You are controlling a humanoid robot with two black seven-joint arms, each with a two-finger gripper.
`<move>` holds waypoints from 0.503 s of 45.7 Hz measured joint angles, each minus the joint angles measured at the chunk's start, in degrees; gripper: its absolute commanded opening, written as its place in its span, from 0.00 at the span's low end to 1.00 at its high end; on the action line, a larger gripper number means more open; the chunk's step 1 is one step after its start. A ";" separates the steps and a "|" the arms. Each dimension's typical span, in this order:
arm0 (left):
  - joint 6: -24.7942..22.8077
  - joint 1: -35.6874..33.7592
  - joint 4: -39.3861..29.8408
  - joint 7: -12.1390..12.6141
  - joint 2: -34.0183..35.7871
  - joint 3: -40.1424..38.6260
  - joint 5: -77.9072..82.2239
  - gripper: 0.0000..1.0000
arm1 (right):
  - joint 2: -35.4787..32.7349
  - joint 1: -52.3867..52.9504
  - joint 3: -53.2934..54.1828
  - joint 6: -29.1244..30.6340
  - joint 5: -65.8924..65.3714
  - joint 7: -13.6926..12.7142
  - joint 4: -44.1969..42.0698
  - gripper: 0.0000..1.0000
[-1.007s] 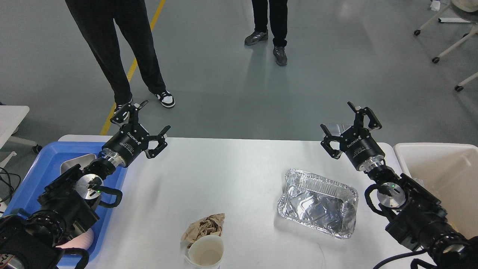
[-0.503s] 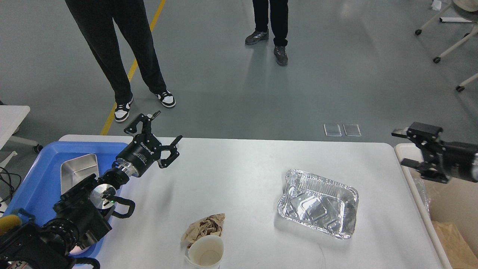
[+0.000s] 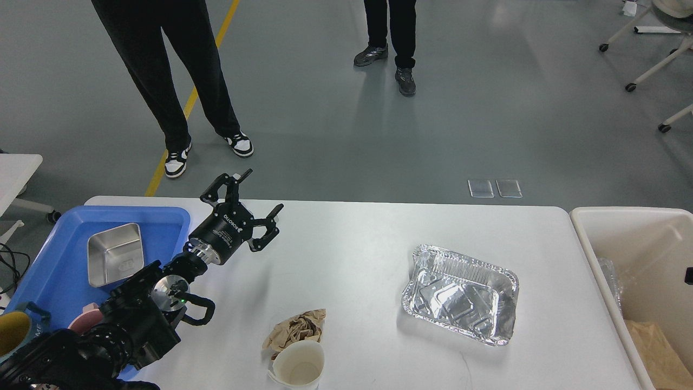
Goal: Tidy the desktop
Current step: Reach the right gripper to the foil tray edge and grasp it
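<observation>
The white desktop (image 3: 357, 244) fills the lower half of the view. On it lie a crumpled foil tray (image 3: 460, 294) at the right, a crumpled brown paper (image 3: 296, 327) and a white paper cup (image 3: 298, 367) at the front. My left gripper (image 3: 253, 201) is open and empty, raised above the desktop's back left part, right of the blue tray. My right gripper is out of view; only a dark sliver shows at the right edge.
A blue tray (image 3: 48, 271) at the left holds a steel dish (image 3: 115, 253), a pink item and a yellow cup. A cream bin (image 3: 639, 271) with brown paper inside stands at the right. Two people stand behind the table.
My left gripper moved right, away from the blue tray and over the desktop. My right arm swung off to the right over the bin and left the view.
</observation>
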 measured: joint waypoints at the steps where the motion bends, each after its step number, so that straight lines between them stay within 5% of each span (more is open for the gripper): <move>1: 0.00 0.14 0.00 -0.02 -0.01 0.00 0.00 0.96 | -0.16 0.00 -0.11 0.00 0.00 -0.02 0.12 1.00; 12: -0.02 1.25 0.02 -0.37 0.06 -0.08 0.01 0.96 | 1.88 -0.31 -0.35 -2.30 -0.05 -0.72 0.10 1.00; 23: -0.02 2.77 0.02 -1.87 0.35 -0.08 0.01 0.96 | 24.87 -3.80 -0.96 -13.13 -1.07 -5.55 -9.67 1.00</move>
